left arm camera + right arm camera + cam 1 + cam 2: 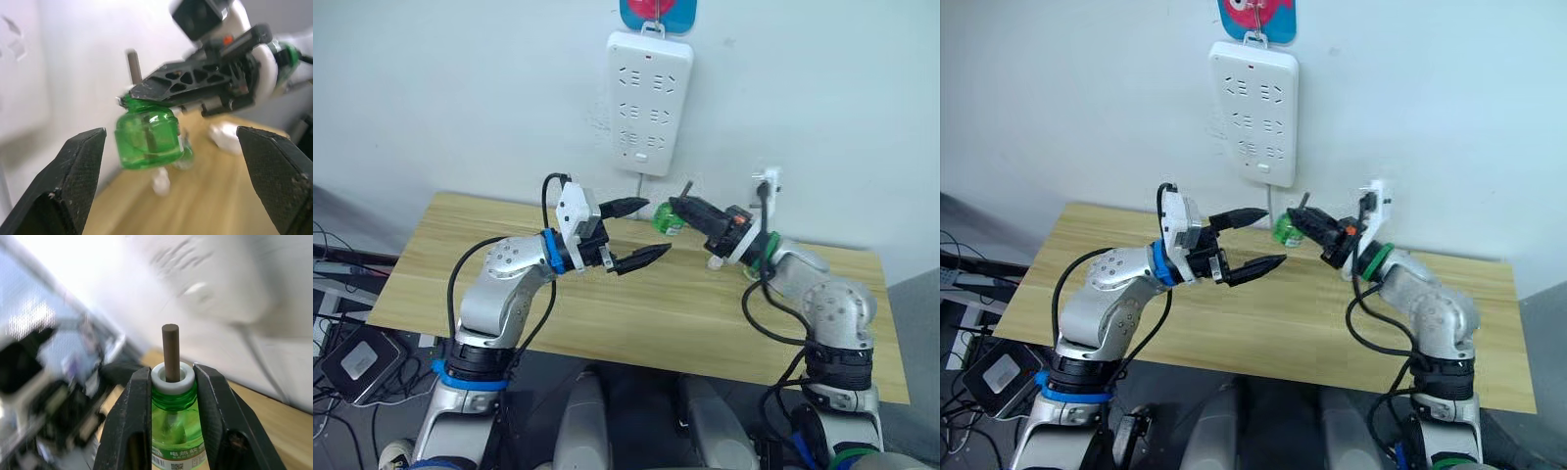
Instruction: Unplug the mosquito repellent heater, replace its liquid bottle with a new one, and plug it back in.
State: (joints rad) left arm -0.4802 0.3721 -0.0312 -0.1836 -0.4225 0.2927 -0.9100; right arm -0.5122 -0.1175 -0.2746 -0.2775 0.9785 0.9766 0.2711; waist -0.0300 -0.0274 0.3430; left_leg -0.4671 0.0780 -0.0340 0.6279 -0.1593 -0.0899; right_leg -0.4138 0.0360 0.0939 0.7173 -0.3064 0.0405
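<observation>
The right gripper (171,396) is clamped on a green bottle (149,137) at its neck, just under the white collar, with the brown wick (170,350) standing up between the fingers. In the head view the bottle hangs in the air at centre frame, just below the power strip (649,98) on the wall and above the bench (636,304). The left gripper (641,233) hovers near it on the left of centre, its fingers spread wide and holding nothing, pointed at the bottle's body.

The bottle looks small and light, hard clear plastic or glass, and smooth, so I'd expect it to slip or twist under a loose pinch. The wick looks thin and easy to snap or soil; best left untouched. The neck is taken, so the round body is the place for the left fingers, squarely across its widest part.

A small white thing (225,136) lies on the bench to the right of the bottle, right of centre; it may be the heater, but I cannot tell.
</observation>
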